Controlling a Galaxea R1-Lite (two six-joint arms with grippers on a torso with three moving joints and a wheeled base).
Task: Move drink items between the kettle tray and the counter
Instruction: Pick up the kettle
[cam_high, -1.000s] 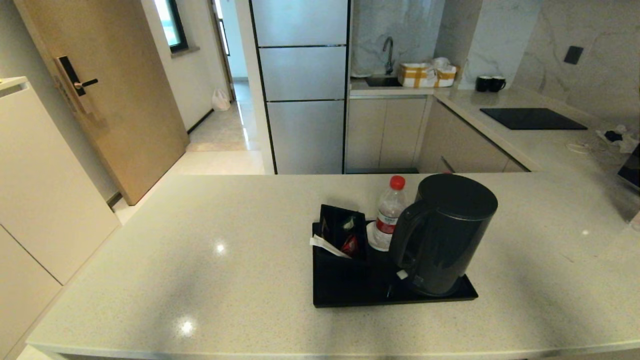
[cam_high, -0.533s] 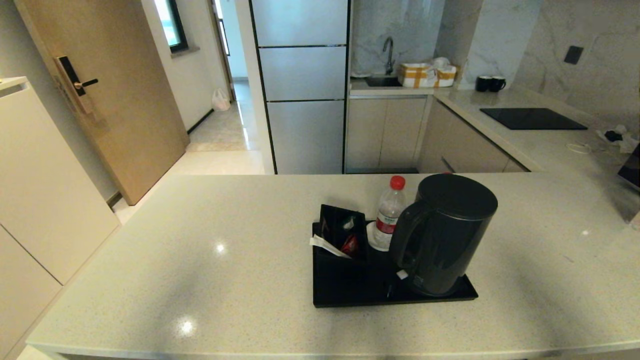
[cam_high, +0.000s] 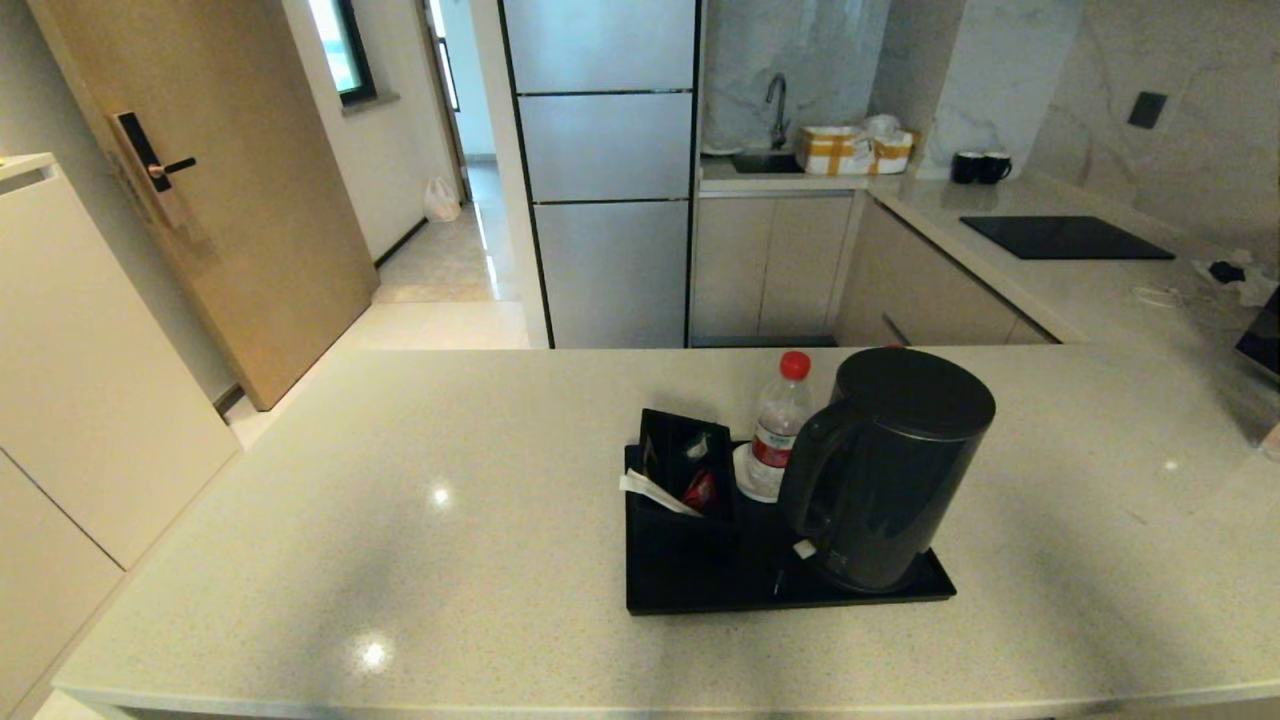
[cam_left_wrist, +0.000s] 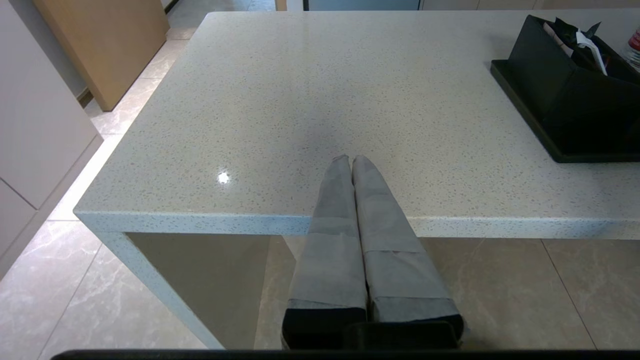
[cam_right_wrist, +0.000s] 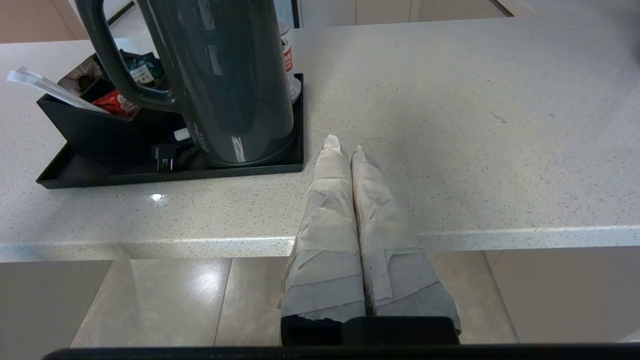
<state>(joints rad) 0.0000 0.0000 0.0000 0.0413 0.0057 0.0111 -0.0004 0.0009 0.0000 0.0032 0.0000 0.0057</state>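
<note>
Waiting to start — left gripper (cam_left_wrist: 348, 161) and right gripper (cam_right_wrist: 344, 145) pressed closed, empty, off the counter (cam_high: 400, 520); kettle (cam_high: 885, 465) on kettle tray (cam_high: 700, 590) — needing a reach to its handle.

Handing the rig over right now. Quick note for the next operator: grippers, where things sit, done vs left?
Left gripper: shut, empty, parked off the counter's near edge.
Right gripper: shut, empty, parked near the tray's corner, touching nothing.
Kettle stands upright on the tray. One red-capped bottle stands behind it on the tray, next to the sachet box. A second bottle is not clearly visible.
Done: nothing, judging by the layout.
Left: all the moves between tray and counter.
</note>
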